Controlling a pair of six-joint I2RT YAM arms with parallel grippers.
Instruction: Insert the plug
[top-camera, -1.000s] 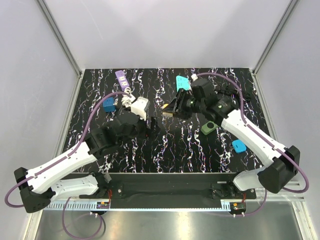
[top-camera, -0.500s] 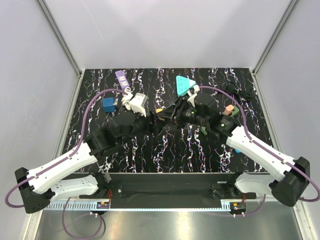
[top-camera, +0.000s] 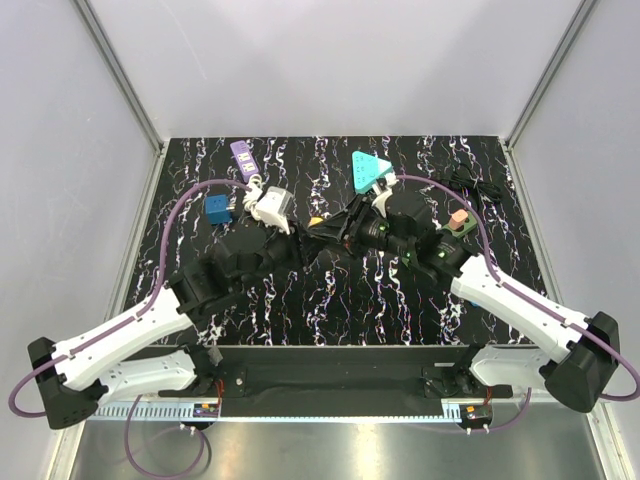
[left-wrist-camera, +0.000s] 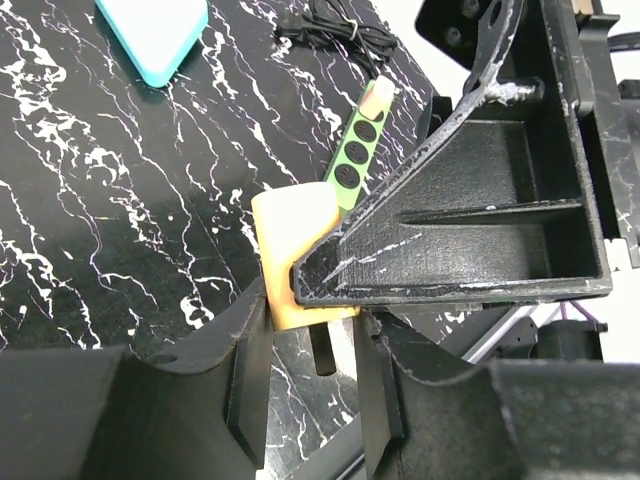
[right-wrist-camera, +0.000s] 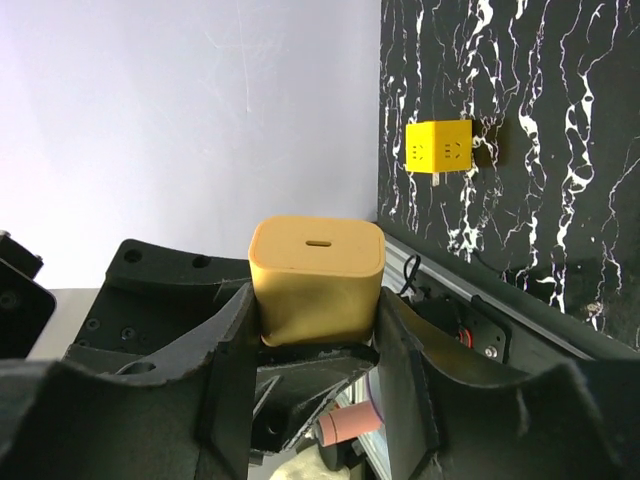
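**Plug pinched in your right gripper, left gripper pressing on it too at mid-table**

Your right gripper (right-wrist-camera: 316, 300) is clamped on the tan plug (right-wrist-camera: 317, 265), one finger on each side of it. The flat end with the small slot faces the right wrist camera. From above, the plug (top-camera: 316, 222) shows only as a small orange spot where the two arms meet, over the middle of the table (top-camera: 350, 300).

Your left gripper (left-wrist-camera: 310, 330) reaches in from the near left and sits right at the plug's other end. Its fingers (left-wrist-camera: 250, 375) are on either side of that end. They press on the plug.

In the left wrist view, the green power strip (left-wrist-camera: 352, 150) lies on the table just beyond the plug (left-wrist-camera: 290, 250), partly hidden by the right gripper's black finger.

A yellow cube (right-wrist-camera: 438, 147) with socket holes on its faces sits on the marbled surface in the right wrist view, well apart from the plug.

At the far left you have a white coiled cord, a blue cube (top-camera: 217, 208) beside it and a purple strip (top-camera: 241, 152) farther back. A teal triangle (top-camera: 370, 168) lies far of centre, and a black cable (top-camera: 470, 180) at the far right.
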